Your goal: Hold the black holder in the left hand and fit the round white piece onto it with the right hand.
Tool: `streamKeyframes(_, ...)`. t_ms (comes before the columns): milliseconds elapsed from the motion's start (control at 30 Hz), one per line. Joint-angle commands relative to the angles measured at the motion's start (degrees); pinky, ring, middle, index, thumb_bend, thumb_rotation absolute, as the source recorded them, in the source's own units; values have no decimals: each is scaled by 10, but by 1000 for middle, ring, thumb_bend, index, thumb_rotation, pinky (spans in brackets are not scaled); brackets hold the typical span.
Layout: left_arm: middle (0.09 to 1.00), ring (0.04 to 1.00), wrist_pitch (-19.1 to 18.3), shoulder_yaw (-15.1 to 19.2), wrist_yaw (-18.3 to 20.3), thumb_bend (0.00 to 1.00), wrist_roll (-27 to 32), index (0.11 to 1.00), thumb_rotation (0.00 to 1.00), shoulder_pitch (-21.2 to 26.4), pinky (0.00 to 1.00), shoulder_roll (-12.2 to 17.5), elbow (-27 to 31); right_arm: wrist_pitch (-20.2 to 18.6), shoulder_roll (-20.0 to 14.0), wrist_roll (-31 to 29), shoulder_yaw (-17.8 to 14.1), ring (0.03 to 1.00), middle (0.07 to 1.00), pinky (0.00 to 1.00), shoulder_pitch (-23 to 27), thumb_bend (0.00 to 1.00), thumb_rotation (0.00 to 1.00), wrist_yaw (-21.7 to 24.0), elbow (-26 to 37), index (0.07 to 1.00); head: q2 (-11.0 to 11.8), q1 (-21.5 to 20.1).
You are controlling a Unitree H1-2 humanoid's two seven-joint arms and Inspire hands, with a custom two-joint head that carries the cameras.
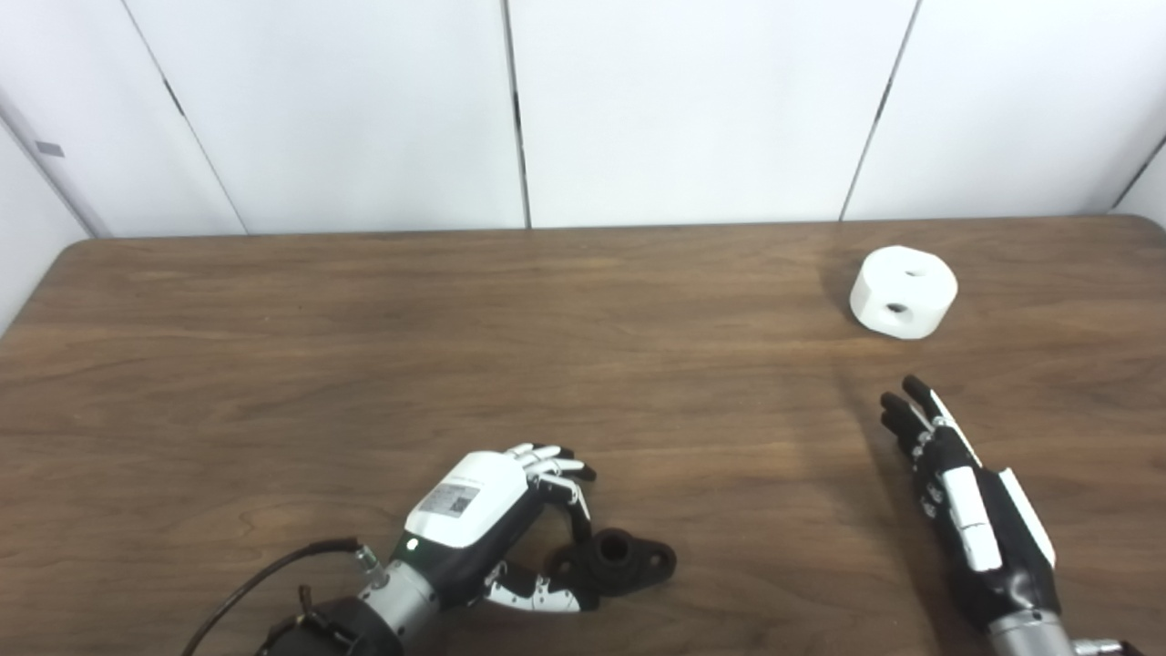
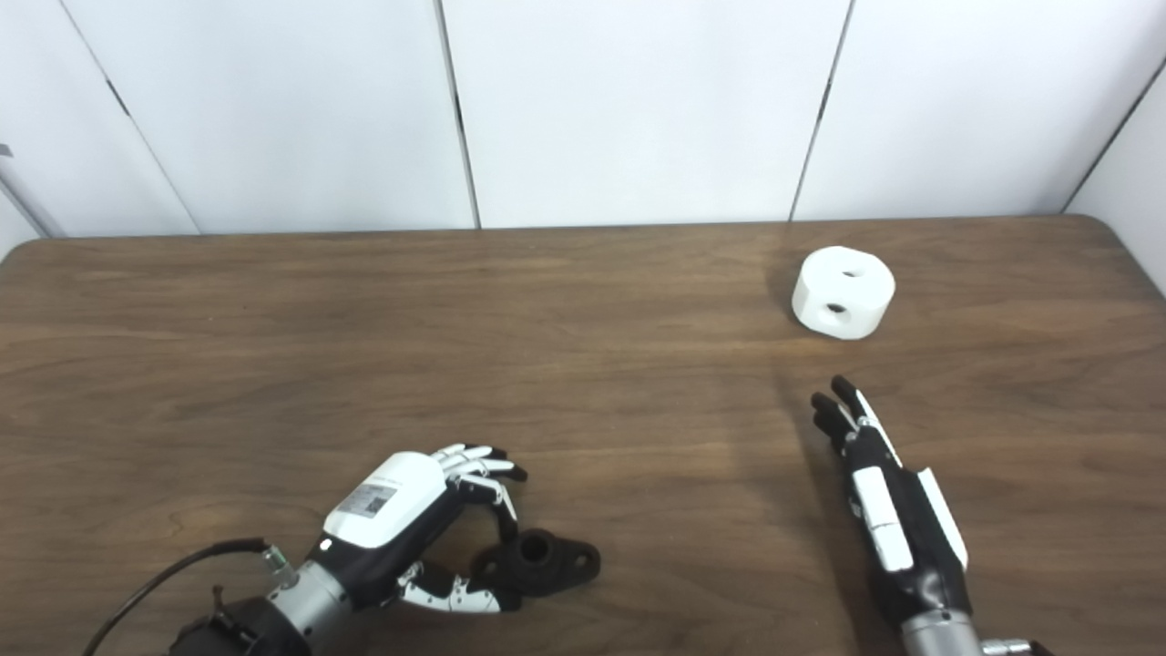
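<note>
Wooden table (image 1: 273,364): left hand (image 1: 492,528) pinches black holder (image 1: 619,558); right hand (image 1: 966,506) spread, empty, near round white piece (image 1: 904,292).

White piece (image 2: 843,292) beyond right robot hand (image 2: 888,519)

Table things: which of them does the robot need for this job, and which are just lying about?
Needed:
- black holder, by the left hand
- round white piece, lying ahead of the open right hand

Just lying about:
- nothing else lies on the table; only a black cable trails from the left arm
</note>
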State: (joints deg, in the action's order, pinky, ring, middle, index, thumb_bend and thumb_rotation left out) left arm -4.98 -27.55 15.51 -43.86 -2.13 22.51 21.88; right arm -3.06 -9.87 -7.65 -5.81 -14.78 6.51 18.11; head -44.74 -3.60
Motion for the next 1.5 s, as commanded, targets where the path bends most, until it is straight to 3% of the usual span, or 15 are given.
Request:
streamKeyframes(0,834,900,0,-7,17,509,-17,491,63,-17,907,0,-20,-5,0,-23,-5,938,936,1000,2,605,917,3,19,965,0,1)
streamKeyframes(167,831,900,6,-2,13,509,-41,490,63,-19,913,-9,-25,-59,11,-72,-32,925,922,1000,13,539,763,-21,58,957,1,-1)
streamKeyframes(267,828,896,10,1,9,511,-53,490,62,-20,906,-12,-29,-95,6,-66,-48,950,926,1000,26,569,705,-41,84,947,3,-5)
streamKeyframes(333,832,903,7,0,13,510,-62,490,63,-20,910,-12,-29,-117,0,-58,-59,983,925,1000,41,586,611,-54,95,925,6,-16)
streamKeyframes(567,833,906,22,7,1,511,-62,490,61,-24,911,-6,-40,-149,-31,28,-63,960,928,1000,89,588,443,-80,110,934,13,-59)
streamKeyframes(633,830,901,30,10,-5,511,-62,490,62,-25,905,-4,-45,-149,-47,89,-55,952,922,959,103,612,399,-90,107,911,15,-68)
streamKeyframes(833,826,893,44,16,-11,511,-67,490,63,-26,895,-1,-54,-157,-91,256,-30,938,902,950,150,749,367,-109,82,846,19,-89)
streamKeyframes(1000,824,888,54,21,-13,511,-64,489,64,-28,891,3,-58,-182,-130,327,-15,995,934,999,202,815,330,-92,56,846,20,-106)
streamKeyframes(1233,829,889,62,30,-10,510,-52,490,65,-34,891,10,-55,-194,-165,349,-1,1000,970,996,271,862,277,-62,-8,852,19,-123)
streamKeyframes(1467,826,886,74,40,-11,512,-51,489,65,-38,886,17,-60,-211,-196,375,34,1000,986,885,336,895,279,-28,-91,865,17,-135)
